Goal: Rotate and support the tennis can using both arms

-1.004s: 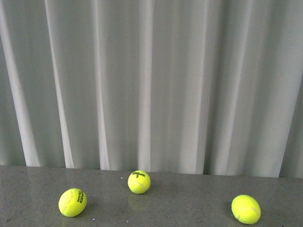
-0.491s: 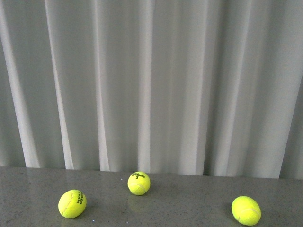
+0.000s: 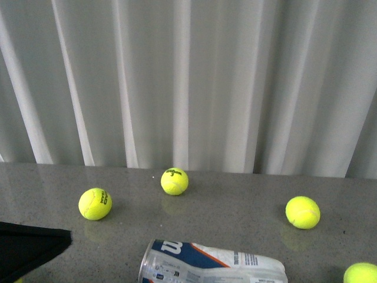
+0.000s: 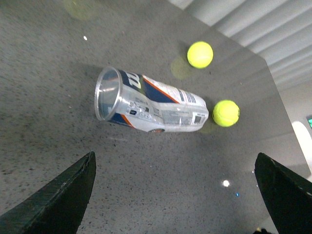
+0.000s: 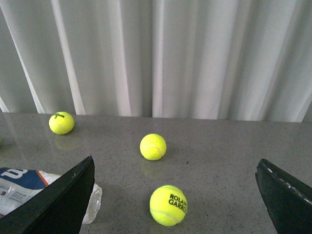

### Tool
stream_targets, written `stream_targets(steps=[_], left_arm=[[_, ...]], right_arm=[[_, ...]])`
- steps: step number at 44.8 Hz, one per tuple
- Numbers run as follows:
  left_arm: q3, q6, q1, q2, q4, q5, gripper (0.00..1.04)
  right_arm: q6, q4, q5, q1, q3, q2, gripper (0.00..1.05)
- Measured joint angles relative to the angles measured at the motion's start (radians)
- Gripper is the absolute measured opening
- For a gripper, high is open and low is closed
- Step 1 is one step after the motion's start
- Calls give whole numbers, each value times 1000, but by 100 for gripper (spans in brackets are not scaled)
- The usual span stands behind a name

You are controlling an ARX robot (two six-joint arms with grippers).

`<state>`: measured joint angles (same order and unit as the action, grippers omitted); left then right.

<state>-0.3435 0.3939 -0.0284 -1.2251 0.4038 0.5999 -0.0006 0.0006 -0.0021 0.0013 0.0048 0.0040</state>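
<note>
The tennis can point(image 3: 212, 263) lies on its side on the grey table, clear with a navy, white and orange label and its open mouth to the left. It also shows in the left wrist view point(image 4: 151, 105), apart from my left gripper point(image 4: 174, 158), which is open and empty above bare table. My right gripper point(image 5: 175, 160) is open and empty. One finger point(image 5: 58, 204) hides part of the can point(image 5: 17, 187). A black arm part point(image 3: 26, 247) shows at the lower left of the front view.
Yellow-green tennis balls lie on the table point(image 3: 235, 200): one left point(image 3: 95, 204), one at the back middle point(image 3: 175, 181), one right point(image 3: 303, 212), one at the lower right edge point(image 3: 360, 273). A ball point(image 5: 168, 205) lies between my right fingers. A white curtain point(image 3: 188, 82) closes the back.
The front view now looks lower: the balls sit higher in the picture, and the tennis can, a further ball and a black arm part have come into view at the bottom.
</note>
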Motion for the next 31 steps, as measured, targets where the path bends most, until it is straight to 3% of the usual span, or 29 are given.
stream_targets(steps=[11, 31], left_arm=[[-174, -23, -71, -424, 137, 12, 98], [-441, -98, -123, -780, 118, 14, 98]], right_arm=[[0, 0, 0, 0, 0, 0, 98], [0, 0, 0, 0, 0, 0, 98]])
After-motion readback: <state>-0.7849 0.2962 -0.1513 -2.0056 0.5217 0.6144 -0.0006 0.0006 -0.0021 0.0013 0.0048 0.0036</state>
